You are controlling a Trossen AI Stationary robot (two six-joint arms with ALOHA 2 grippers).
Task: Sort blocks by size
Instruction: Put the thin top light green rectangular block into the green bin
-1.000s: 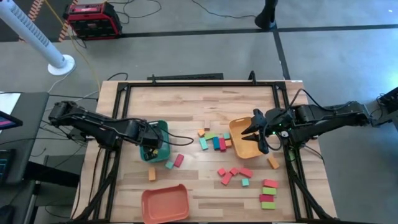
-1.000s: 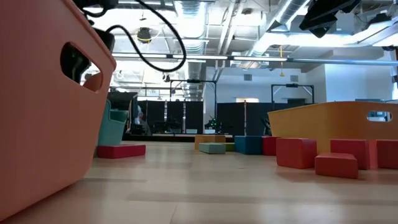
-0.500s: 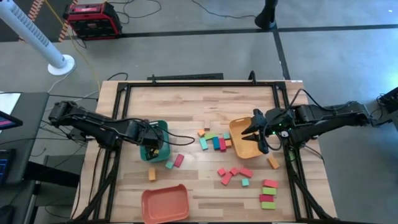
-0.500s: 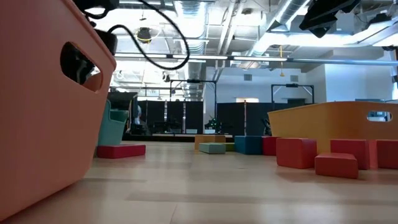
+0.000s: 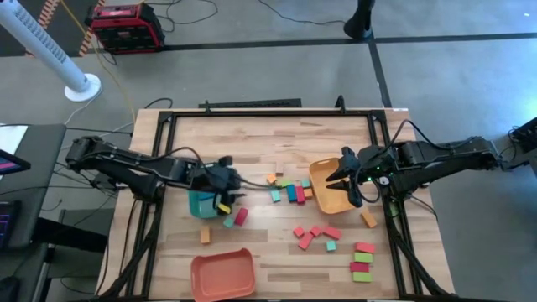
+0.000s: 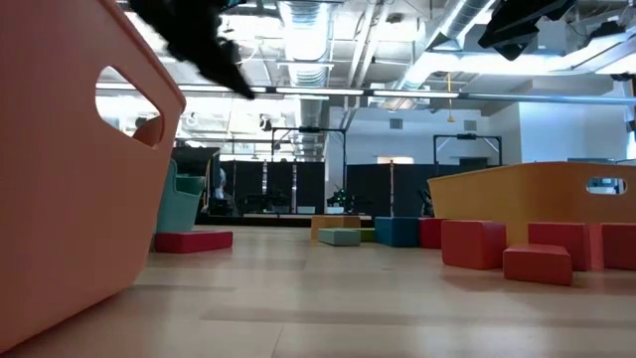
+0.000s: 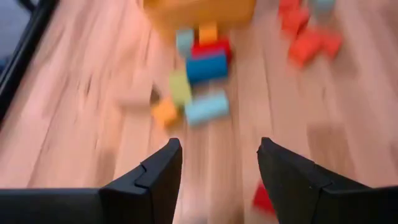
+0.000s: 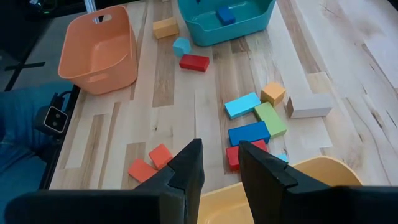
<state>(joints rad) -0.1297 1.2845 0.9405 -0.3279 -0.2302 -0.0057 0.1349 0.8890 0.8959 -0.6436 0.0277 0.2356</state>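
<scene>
A wooden table (image 5: 252,143) is seen from above with both dark arms reaching in from its sides. The left gripper (image 5: 225,186) is held above the table just beside the teal tray (image 5: 201,205), on the side toward the table's middle; its fingers (image 7: 149,180) are seen parted in the left wrist view, with nothing between them. The right gripper (image 5: 348,178) is poised over the yellow-orange tray (image 5: 329,195) near the table's right side, its jaws drawn close together and empty in the right wrist view.

The blocks are scattered over the table's middle and near half. A central cluster (image 5: 288,190) of orange, teal, green, blue and red pieces lies between the two trays, touching or nearly touching the yellow-orange tray's left wall. A blue block (image 8: 226,15) is shown lying inside the teal tray. A red bar (image 5: 242,216), a small teal cube (image 5: 227,222) and an orange block (image 5: 205,235) lie just beside that tray on its near side. A group of red blocks (image 5: 315,235) with one small teal cube is spread nearer the front, and a stack-like row of red and green bars (image 5: 362,260) is set at the front right. One orange block (image 5: 368,219) lies alone near the right edge. The salmon-red tray (image 5: 222,274) is placed at the table's front edge; it is empty
</scene>
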